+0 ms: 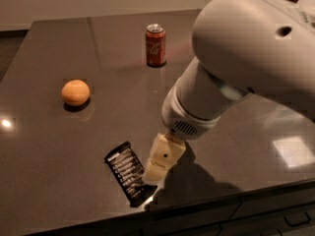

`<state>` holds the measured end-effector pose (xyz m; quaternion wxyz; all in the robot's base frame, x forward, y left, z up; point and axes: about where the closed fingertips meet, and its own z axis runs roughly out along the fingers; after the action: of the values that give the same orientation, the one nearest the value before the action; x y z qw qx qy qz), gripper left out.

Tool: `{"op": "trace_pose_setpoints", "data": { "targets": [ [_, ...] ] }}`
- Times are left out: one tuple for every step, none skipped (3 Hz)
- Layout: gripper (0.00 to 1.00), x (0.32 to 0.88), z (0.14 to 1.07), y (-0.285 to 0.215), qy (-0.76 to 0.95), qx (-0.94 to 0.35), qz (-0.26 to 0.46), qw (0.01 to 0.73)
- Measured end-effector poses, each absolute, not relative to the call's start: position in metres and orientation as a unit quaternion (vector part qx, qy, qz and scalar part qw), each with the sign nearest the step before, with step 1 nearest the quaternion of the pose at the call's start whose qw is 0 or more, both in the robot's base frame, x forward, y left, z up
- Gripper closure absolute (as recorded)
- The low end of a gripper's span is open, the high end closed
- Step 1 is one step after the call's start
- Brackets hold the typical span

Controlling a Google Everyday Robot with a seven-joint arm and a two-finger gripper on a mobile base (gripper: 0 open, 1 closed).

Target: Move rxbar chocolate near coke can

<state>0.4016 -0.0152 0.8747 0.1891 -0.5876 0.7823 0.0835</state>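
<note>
Tool (pixel 154 172) is low at the front of the table (pixel 54 146), hanging from the big white arm (pixel 236 68) that fills the right side of the view. Its tip sits at the right edge of the snack bar (pixel 125 173); can't tell whether they touch. Tool opening: cannot tell from this angle.

Snack bar lies flat near the table's front edge, black wrapper with white text up, long axis running diagonally.

Coke can (pixel 155 44) stands upright at the back of the table, silver top up, well apart from the bar. What's inside can't be seen.

Orange (pixel 75 92) sits on the left, between the can and the bar in depth, touching neither.
</note>
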Motion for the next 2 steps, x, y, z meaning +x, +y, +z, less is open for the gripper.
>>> {"op": "trace_pose_setpoints", "data": {
  "targets": [
    [0.00,0.395,0.869,0.006,0.790,-0.578,0.068,0.191],
    [0.00,0.393,0.861,0.018,0.800,-0.569,0.056,0.184]
  ]
}}
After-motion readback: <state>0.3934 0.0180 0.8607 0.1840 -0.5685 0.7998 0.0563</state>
